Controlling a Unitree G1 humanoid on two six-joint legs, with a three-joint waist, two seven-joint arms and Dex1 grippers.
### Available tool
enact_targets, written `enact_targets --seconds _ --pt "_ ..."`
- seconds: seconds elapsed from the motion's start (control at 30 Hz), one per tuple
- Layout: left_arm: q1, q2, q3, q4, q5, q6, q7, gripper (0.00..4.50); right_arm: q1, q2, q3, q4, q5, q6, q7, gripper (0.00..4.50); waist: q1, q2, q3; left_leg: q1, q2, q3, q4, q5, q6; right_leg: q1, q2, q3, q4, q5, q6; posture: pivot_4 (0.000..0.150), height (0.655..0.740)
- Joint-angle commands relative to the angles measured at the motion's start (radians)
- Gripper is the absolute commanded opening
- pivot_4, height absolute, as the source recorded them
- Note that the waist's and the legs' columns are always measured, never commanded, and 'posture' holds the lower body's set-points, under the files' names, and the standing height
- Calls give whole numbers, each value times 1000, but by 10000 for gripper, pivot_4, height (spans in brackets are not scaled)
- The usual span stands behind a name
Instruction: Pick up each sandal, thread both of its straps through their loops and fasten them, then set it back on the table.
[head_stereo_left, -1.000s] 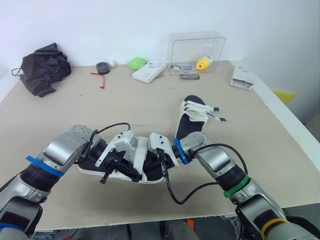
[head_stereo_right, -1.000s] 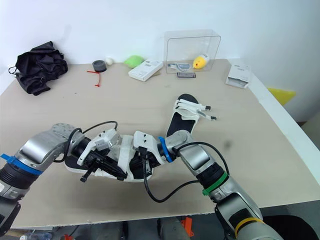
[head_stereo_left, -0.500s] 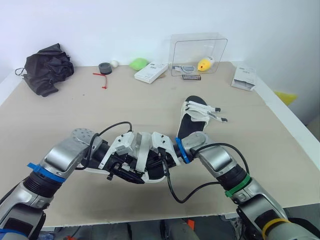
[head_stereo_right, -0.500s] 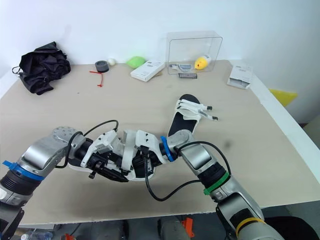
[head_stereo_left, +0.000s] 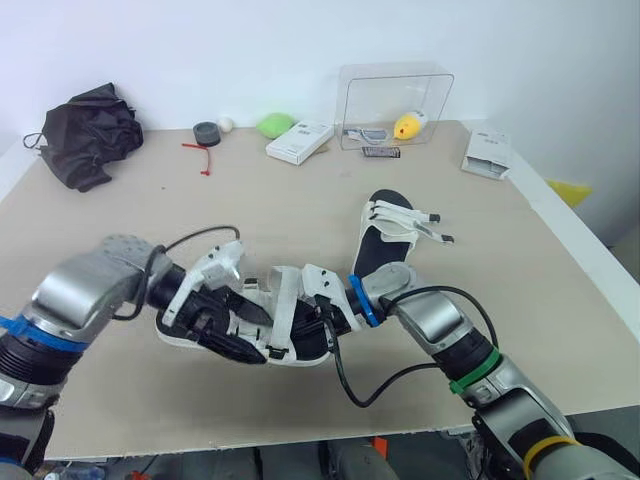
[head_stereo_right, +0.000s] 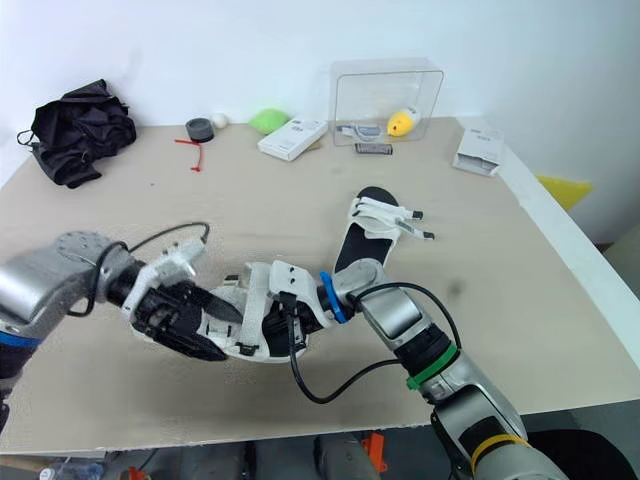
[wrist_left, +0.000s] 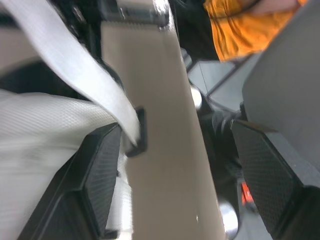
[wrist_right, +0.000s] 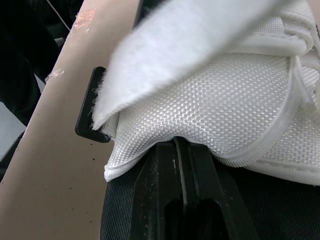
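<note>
Sandal (head_stereo_left: 285, 318) over table (head_stereo_left: 300, 215), sole down, long axis left-right.

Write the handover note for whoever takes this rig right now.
Left gripper open, by the loose white strap of the near sandal. Right gripper shut, tips against its mesh upper. That sandal sits near the table front edge; second sandal lies farther back, strap ends sticking out. Done: nothing visibly fastened. To do: thread and fasten straps on both, set them down.

The left gripper (head_stereo_left: 243, 332) and right gripper (head_stereo_left: 322, 325) cover much of the near sandal (head_stereo_left: 300, 357), so whether its straps are fastened cannot be told. Things inside the clear box (head_stereo_left: 395, 85) include a yellow toy.
</note>
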Motion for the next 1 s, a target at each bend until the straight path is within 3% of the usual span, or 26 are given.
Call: enact_targets --seconds 0.03,0.17,0.33,0.63,0.93,1.0 --pt "-55 -24 82 40 -59 57 51 35786 21 -12 53 55 -47 25 -13 0 0 0 0 0 0 0 0 0 0 0 0 0 0 0 0 1500 7400" --pt "-118 -23 152 101 -139 175 84 35786 22 -12 53 53 -46 27 -12 0 -3 -1 1 0 0 0 0 0 0 0 0 0 0 0 0 1500 7400" --pt "6 73 116 -30 -123 121 39 35786 25 -11 51 51 -45 30 -13 0 -9 -1 2 0 1 1 -1 -2 -2 0 0 1 0 -2 0 1500 7400" --pt "48 -116 123 -24 -121 166 298 35786 17 -6 53 62 -46 23 -13 0 -5 -2 2 0 1 1 1 -3 -3 0 0 1 1 -2 1 1500 7400" --pt "14 -211 101 37 -104 165 381 35786 23 -9 46 53 -43 34 -18 0 -5 -3 2 0 0 0 2 -3 -3 1 0 1 1 -2 1 1500 7400" --pt "6 -216 101 42 -112 168 378 30526 24 -9 45 52 -43 35 -19 0 -5 -3 2 0 0 1 2 -3 -3 1 0 2 1 -1 2 1500 7400"
